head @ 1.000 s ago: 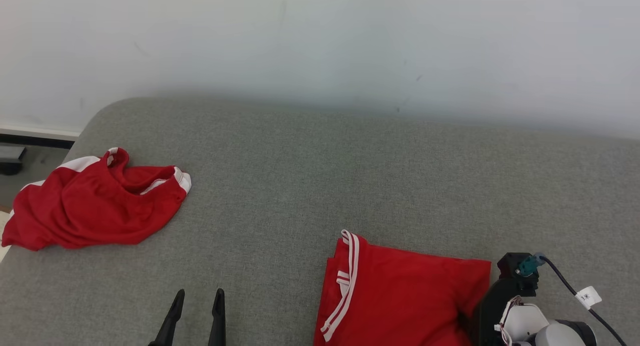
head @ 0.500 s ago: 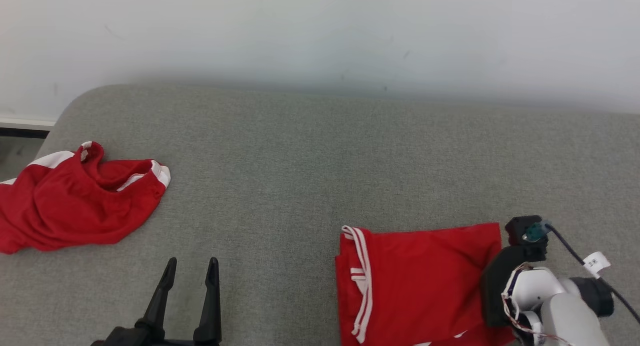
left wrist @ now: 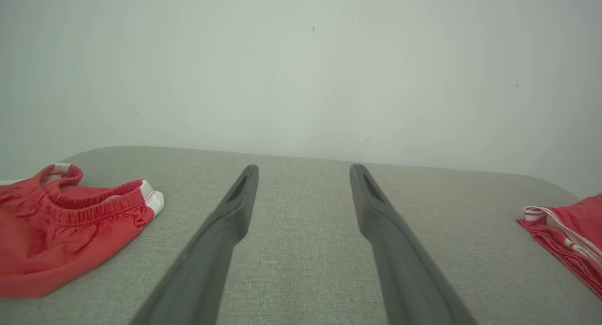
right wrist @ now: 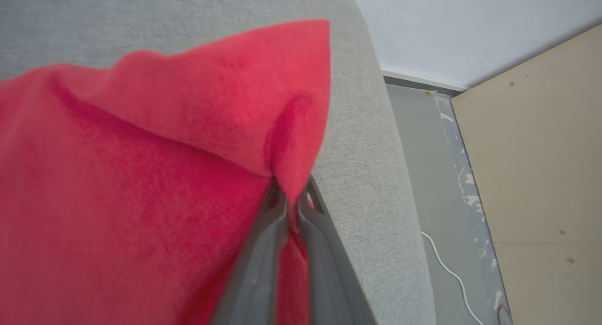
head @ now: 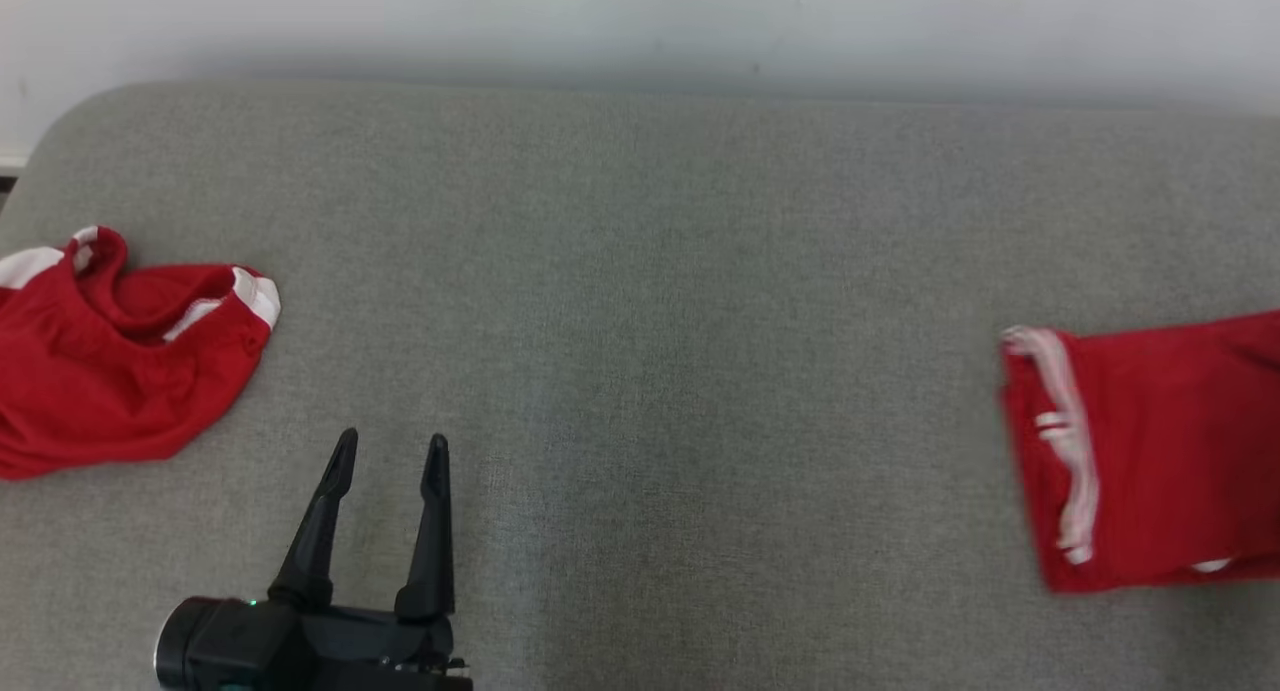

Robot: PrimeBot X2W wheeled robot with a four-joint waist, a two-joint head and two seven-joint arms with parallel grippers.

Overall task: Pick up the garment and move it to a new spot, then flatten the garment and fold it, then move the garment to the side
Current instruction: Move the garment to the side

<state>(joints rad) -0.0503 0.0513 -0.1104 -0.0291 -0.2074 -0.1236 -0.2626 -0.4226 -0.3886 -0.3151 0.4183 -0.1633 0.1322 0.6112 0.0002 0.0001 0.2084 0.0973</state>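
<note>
Left gripper (head: 391,441): nearest, low on the left in the head view. Jaws spread wide with nothing between them, poised over bare cloth in the left wrist view (left wrist: 304,170).
Right gripper (right wrist: 290,198): jaws pinched almost together on a thin fold of red cloth at the garment's edge. It is a small bite close to a corner.
Folded red garment with white stripes (head: 1160,451): the task's thing. It lies at the far right of the head view and runs off the frame, its stripes blurred. In the right wrist view one corner is drawn up into a peak (right wrist: 141,198).
Step, my reading: the fold looks done, so this is the last move, to the side.
Risk, fold: a drag by one corner could peel the top layer off those under it and open the fold.
Risk, grip: the bite is thin. The cloth could slip out if friction with the table holds the rest back.
Grey fabric-covered table (head: 680,321): its rounded edge (right wrist: 367,151) sits just beside the held corner.
Risk, edge: pulled further right, the garment could hang over and slide to the grey floor (right wrist: 423,151).
Crumpled red garment with white trim (head: 110,371): far left, well apart from the folded one, and nothing touches it.
Risk, mix-up: low. The left gripper is near the crumpled garment but apart from it.
Pale wall (head: 640,11): behind the table.
</note>
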